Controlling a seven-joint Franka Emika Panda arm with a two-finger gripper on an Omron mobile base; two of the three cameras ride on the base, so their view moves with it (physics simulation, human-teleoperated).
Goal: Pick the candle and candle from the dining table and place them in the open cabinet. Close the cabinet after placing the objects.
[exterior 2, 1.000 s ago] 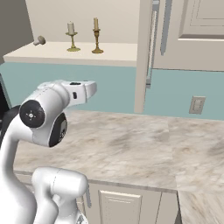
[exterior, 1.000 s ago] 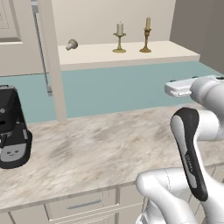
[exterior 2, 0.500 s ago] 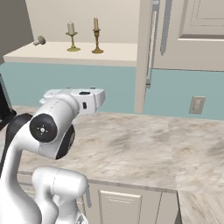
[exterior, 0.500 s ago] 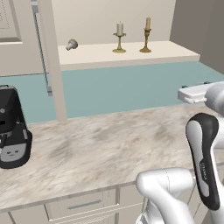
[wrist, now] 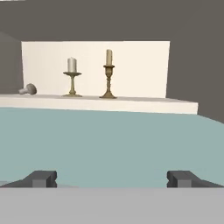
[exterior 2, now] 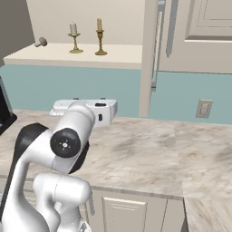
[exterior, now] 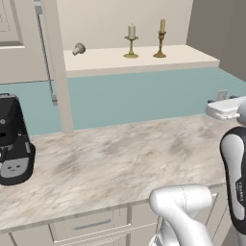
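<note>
Since a second ago: arm's hand has swung rightward across the left base view, from right of centre to the right edge; base views unshifted, candles unmoved.

Left base view, scene: white candle [exterior: 131, 40] and tan taper [exterior: 161, 38] stand upright, near each other but apart, on the floor of the open cabinet, above the back of the marble worktop [exterior: 120, 158]. A small grey oval thing [exterior: 78, 48] lies to their left. A black coffee machine [exterior: 13, 139] sits on the worktop's left end.

Left base view, risk: an open cabinet door [exterior: 56, 62] hangs edge-on at the left side of the candles' cabinet; judged, a wide swing of the arm could clip it.

Right base view, scene: white arm's hand [exterior 2: 88, 110] is level above the worktop, pointing towards the back wall; both candles stand on brass holders at upper left, well apart from it.

Right base view, risk: the candles are already in the open cabinet above the worktop; judged, only its doors are left to close.

Hand view, gripper: gripper [wrist: 112, 179] spread wide, holding nothing.

Hand view, candles: stubby white one on a wider base at left, slim tan one taller at right; judged, both are top-heavy and a sideways brush would tip them.
</note>
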